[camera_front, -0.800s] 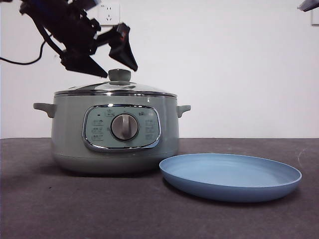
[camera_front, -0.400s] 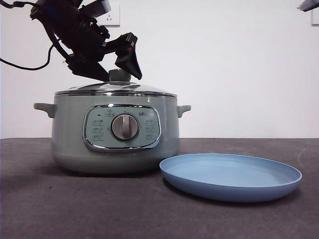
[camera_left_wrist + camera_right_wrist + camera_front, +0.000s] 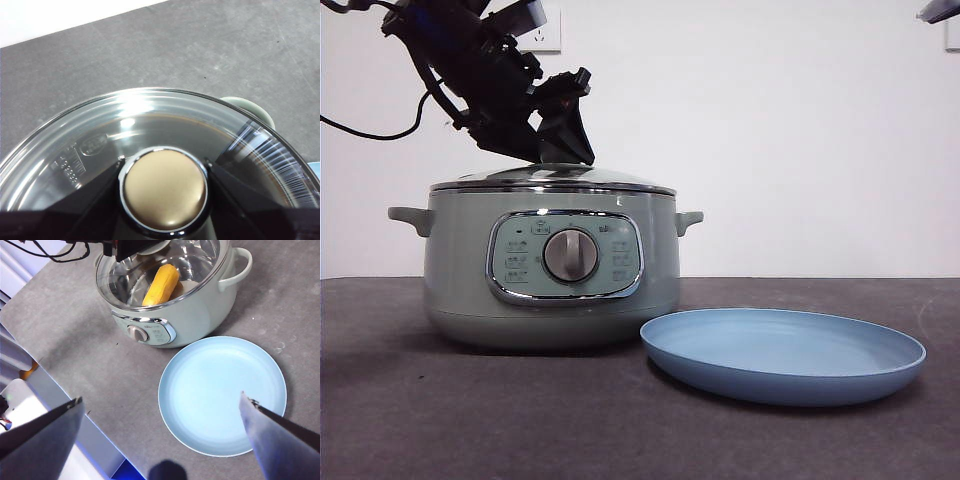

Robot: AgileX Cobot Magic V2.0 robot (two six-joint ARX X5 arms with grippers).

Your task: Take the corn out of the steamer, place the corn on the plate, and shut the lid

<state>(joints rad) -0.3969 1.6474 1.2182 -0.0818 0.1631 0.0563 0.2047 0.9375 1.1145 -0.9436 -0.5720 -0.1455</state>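
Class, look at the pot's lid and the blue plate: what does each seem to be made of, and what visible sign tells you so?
The lid looks like clear glass with a shiny metal rim: the corn shows through it, and highlights streak its dome. Its knob has a matte top ringed in chrome. The plate has an even, dull light-blue surface without glare, so probably matte plastic or glazed ceramic; the pictures cannot settle which.

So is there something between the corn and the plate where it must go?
Yes. The glass lid covers the steamer, and the corn lies inside under it. The left gripper has its jaws on either side of the lid's knob. The plate beside the steamer has nothing on it.
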